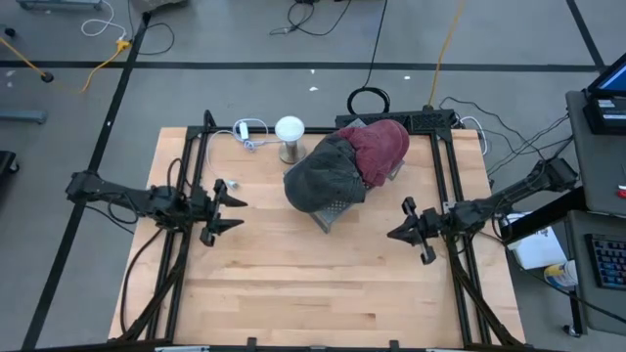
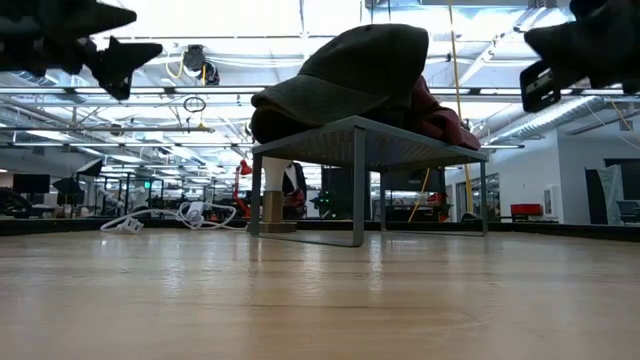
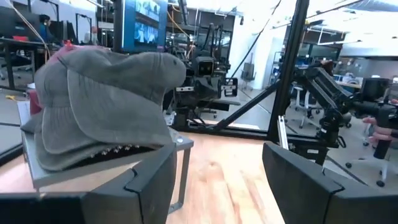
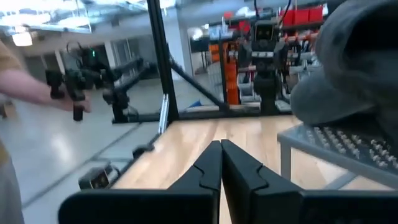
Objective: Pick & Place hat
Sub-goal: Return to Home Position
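The left gripper (image 1: 239,213) is held above the left part of the wooden table (image 1: 293,284), well apart from the shelf, and its two fingers (image 3: 146,183) are spread open with nothing between them. At the far left of the table a white cable (image 1: 248,134) is coiled, and just to its right a white-topped post (image 1: 290,138) is stood upright, near the shelf's far left corner but not touching it. In the far middle of the table a small perforated metal shelf (image 1: 331,216) is set on thin legs, and the black caps (image 1: 323,176) are piled on top of it, one crown layered over another as seen from the left wrist view, with the brim pointed toward the left. A red cap (image 1: 383,147) is laid against the pile on its far right side, touching it, and is also carried by the shelf. The right gripper (image 1: 395,234) is held above the right part of the table, well clear of the shelf's right side, and its fingers (image 4: 239,171) are pressed together with nothing held. Beyond the table, in the right wrist view, a person's forearm (image 4: 28,93) is seen stretched toward a dark device in the room
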